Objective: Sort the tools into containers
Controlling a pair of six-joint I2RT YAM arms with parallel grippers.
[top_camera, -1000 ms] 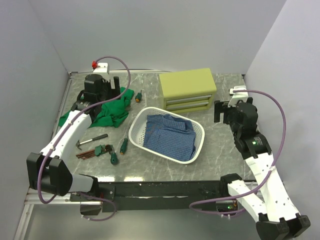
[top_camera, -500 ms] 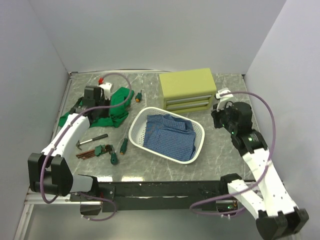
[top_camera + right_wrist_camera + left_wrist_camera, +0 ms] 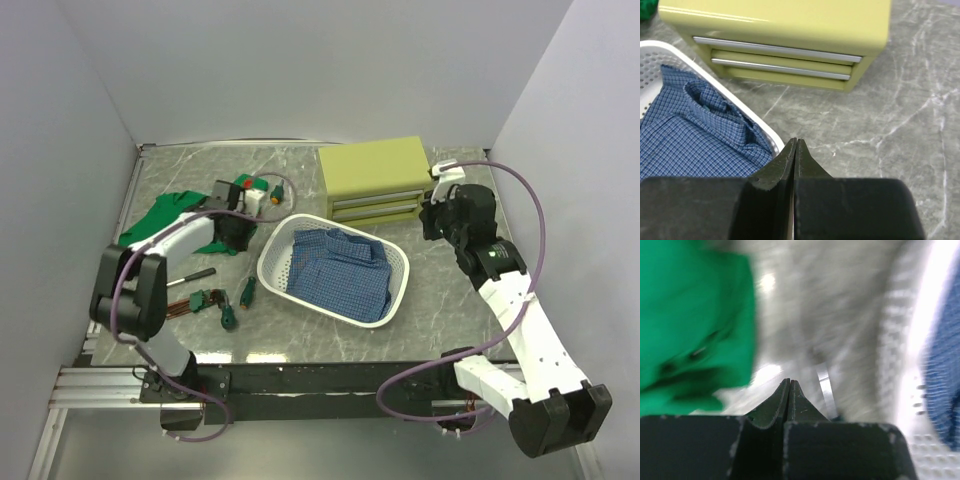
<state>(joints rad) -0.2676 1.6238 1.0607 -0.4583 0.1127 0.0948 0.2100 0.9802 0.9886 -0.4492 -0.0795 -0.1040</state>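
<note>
Left gripper (image 3: 790, 383), jaws pressed together and empty, hangs low between green cloth (image 3: 690, 315) and white basket (image 3: 900, 340). Right gripper (image 3: 796, 143), jaws also pressed together on nothing, faces the chest (image 3: 780, 30), whose drawers are closed. Hammer (image 3: 186, 281), hex keys (image 3: 183, 306) and screwdrivers (image 3: 247, 291) lie on the tabletop (image 3: 450, 290) left of the basket. All are probably rigid and light, the hammer head-heavy. Best pinched across the handles.

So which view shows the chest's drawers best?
Right wrist: the chest fills the top of the frame, with both drawers close, sharp and shut. Top external shows the whole chest, but small. Left wrist is blurred and misses it.
</note>
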